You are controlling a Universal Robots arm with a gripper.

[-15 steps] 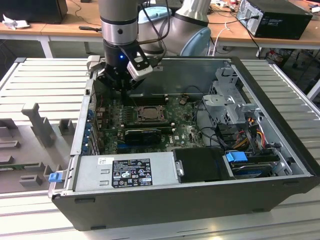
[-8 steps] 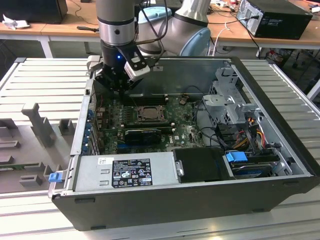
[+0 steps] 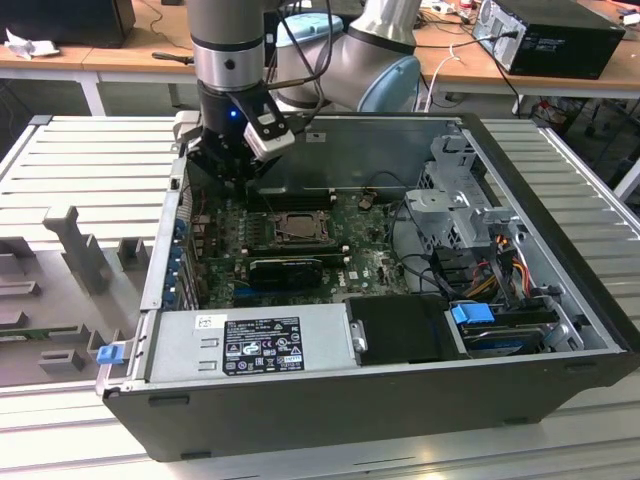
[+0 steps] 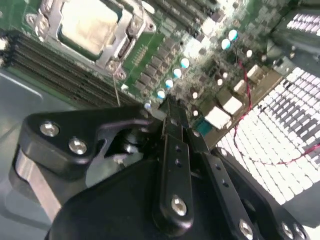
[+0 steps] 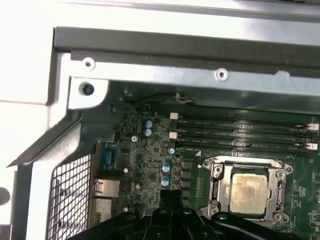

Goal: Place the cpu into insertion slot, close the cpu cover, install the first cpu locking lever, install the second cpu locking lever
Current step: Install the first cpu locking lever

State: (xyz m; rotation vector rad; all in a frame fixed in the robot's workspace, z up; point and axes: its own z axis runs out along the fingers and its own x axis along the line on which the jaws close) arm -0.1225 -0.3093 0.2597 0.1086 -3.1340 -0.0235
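Cpu [image 5: 248, 187] flat, face up in insertion slot [image 5: 287, 175]; cpu cover [image 5: 247, 165] down.

Matt silvery-beige metal cpu [image 5: 248, 188], shiny bare-metal cpu cover [image 5: 245, 161]; glossy green motherboard [image 5: 145, 150], matt black gripper [image 4: 170, 107]

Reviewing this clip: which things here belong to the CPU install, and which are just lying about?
Job: cpu, in the insertion slot; cpu cover, down over it; gripper, shut, above the motherboard.
Lying about: memory slots; power supply; drive cage; grey tray.
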